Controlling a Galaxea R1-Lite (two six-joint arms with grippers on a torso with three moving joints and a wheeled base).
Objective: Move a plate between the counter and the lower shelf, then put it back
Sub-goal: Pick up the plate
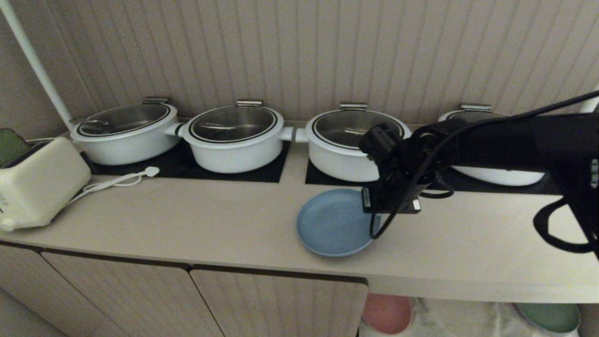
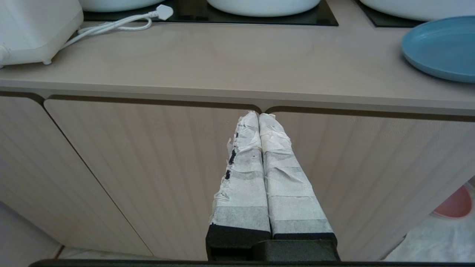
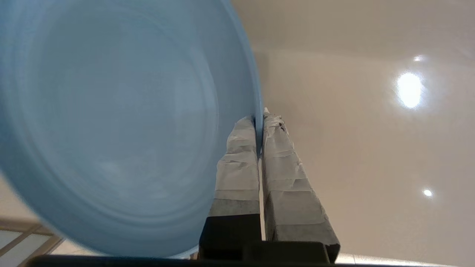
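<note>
The plate point(image 1: 333, 223) looks matt and smooth, the counter point(image 1: 196, 220) faintly glossy (lamps mirrored), fingers point(image 3: 241, 163) wrapped in crinkled tape.

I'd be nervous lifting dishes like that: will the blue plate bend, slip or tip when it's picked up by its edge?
The plate looks stiff and light; its rim keeps shape in the right gripper. Pinched at one edge only, it may sag or swivel. Its matte surface and the taped fingers probably limit slipping.

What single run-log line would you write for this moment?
right claw: shut on plate rim | plate: just off counter | left claw: shut, parked by cabinet doors
</note>
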